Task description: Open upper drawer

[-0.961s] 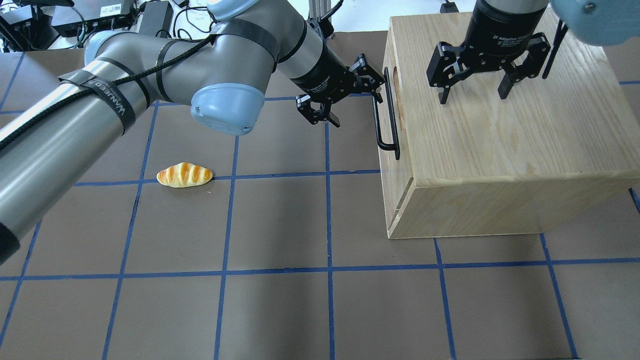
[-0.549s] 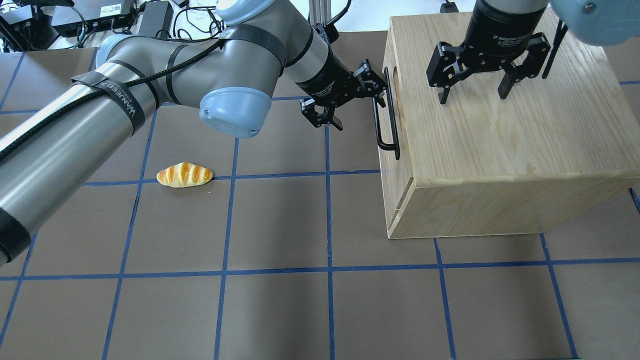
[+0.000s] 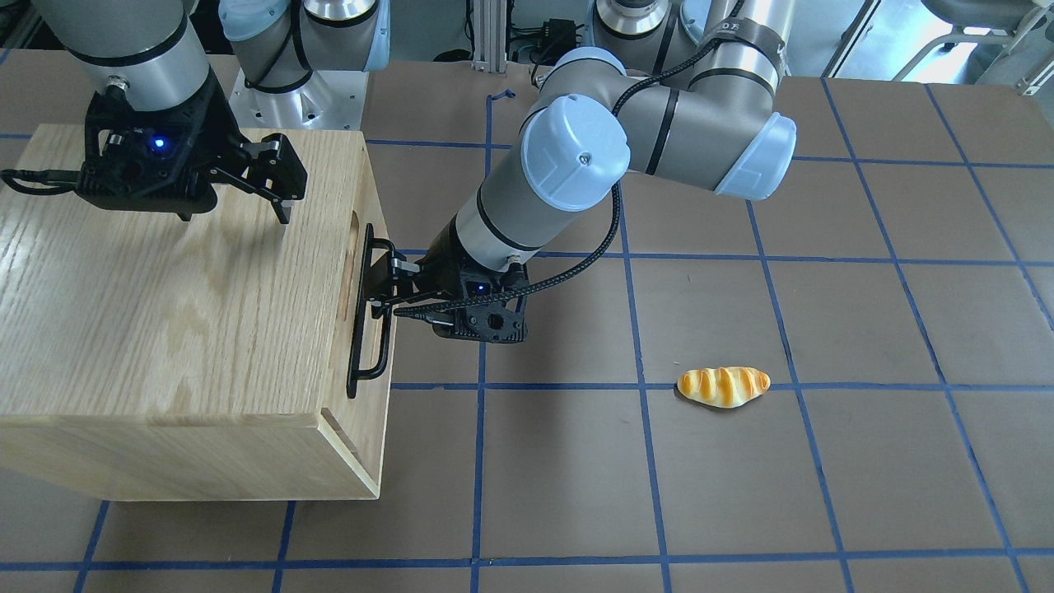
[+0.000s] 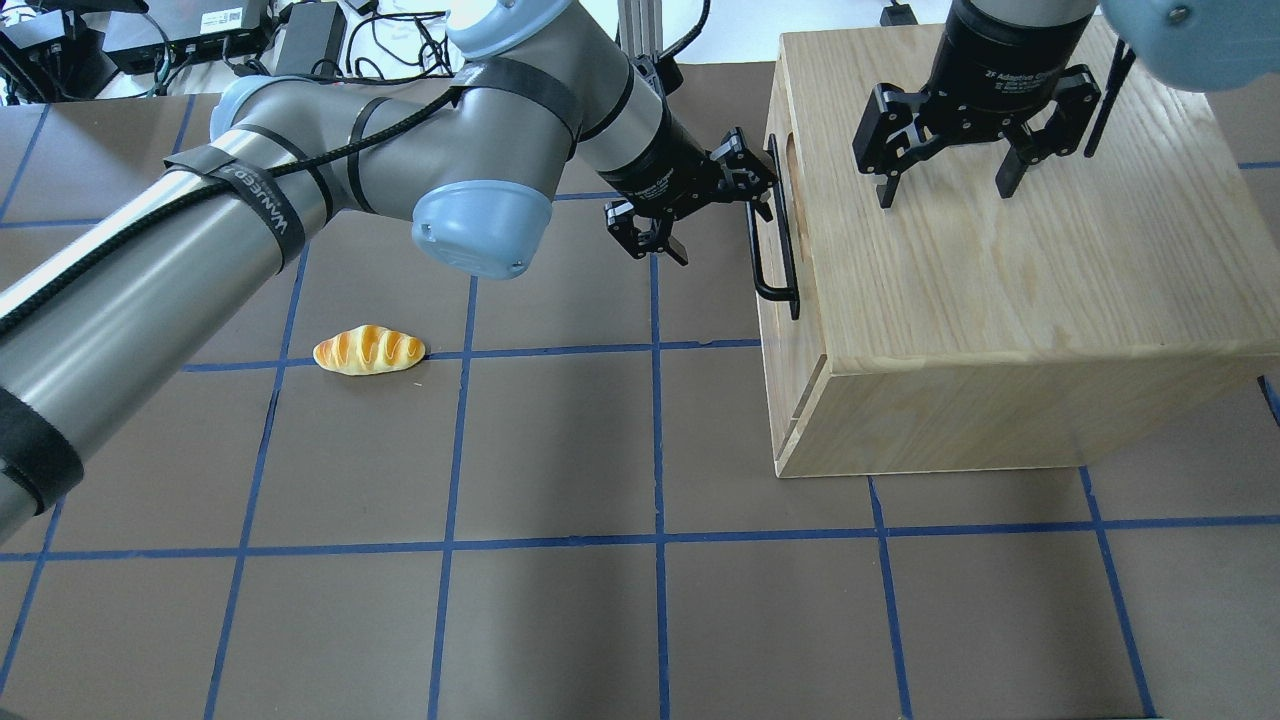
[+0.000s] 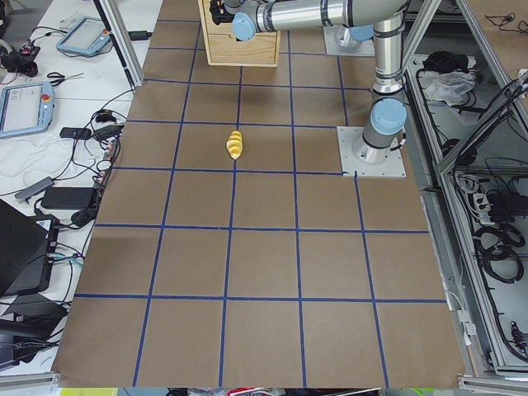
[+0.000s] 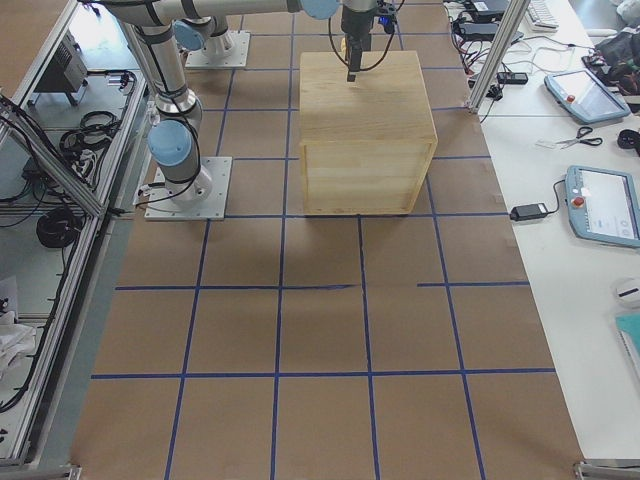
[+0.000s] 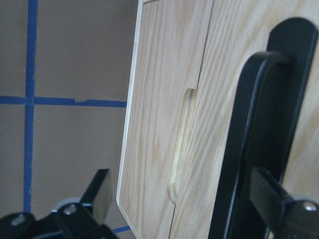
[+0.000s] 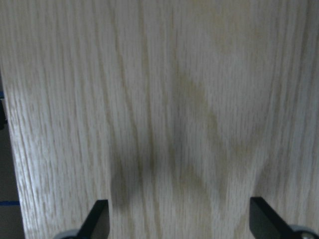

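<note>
Facing handle (image 7: 244, 149) of upper drawer (image 7: 234, 30): L claw (image 4: 718, 222) wide open, empty; bar lies crosswise betw. its fingers (image 7: 99, 191).

The upper drawer (image 7: 229, 40) is pale, matt, grained wood; its handle (image 7: 249, 149) smooth black metal; the table (image 4: 560, 450) matt brown.

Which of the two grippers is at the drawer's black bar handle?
The left gripper: open, it straddles the black bar handle, while the right gripper hangs open over the cabinet top, away from the handle.
</note>
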Tool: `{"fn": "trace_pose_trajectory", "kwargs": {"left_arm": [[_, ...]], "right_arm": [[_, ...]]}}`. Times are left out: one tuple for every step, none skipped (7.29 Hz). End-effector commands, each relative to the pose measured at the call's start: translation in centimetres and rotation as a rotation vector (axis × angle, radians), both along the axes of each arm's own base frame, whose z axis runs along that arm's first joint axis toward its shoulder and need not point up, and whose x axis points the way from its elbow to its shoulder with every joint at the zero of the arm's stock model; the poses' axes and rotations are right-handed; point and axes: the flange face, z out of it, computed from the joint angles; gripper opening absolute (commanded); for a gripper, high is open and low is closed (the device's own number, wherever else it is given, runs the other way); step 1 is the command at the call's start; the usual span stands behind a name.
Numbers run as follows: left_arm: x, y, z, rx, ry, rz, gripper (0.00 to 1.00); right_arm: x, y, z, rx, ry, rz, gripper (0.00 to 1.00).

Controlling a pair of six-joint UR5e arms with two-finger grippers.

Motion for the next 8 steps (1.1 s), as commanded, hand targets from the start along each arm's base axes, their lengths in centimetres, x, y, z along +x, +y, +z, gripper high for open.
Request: {"fn": "trace_pose_trajectory", "kwargs": {"left_arm": [[0.6,-0.3,-0.6,-0.043,-0.074,-0.038,1.00],[0.8,-0.2,-0.3,-0.060,-0.085,-0.060,1.00],[1.1,0.1,0.8,-0.076,-0.085,-0.073,1.00],[1.7,0.0,1.0,-0.085,-0.090,-0.080,1.00],[2.3,-0.2,0.6,-0.080,-0.109,-0.090,1.00],[3.0,-0.2,0.4,-0.092,-0.169,-0.130,1.00],[4.1,-0.5,1.0,-0.094,-0.171,-0.122,1.00],[5.2,-0.8,1.1,-0.091,-0.174,-0.129,1.00]], "right_arm": [[0.0,0.0,0.0,0.000,0.000,0.000,1.00],[0.0,0.0,0.0,0.000,0.000,0.000,1.00],[-0.1,0.0,0.0,0.000,0.000,-0.002,1.00],[0.0,0.0,0.0,0.000,0.000,0.000,1.00],[0.0,0.0,0.0,0.000,0.000,0.000,1.00],[0.0,0.0,0.0,0.000,0.000,0.000,1.00],[-0.1,0.0,0.0,0.000,0.000,-0.002,1.00],[0.0,0.0,0.0,0.000,0.000,0.001,1.00]]}}
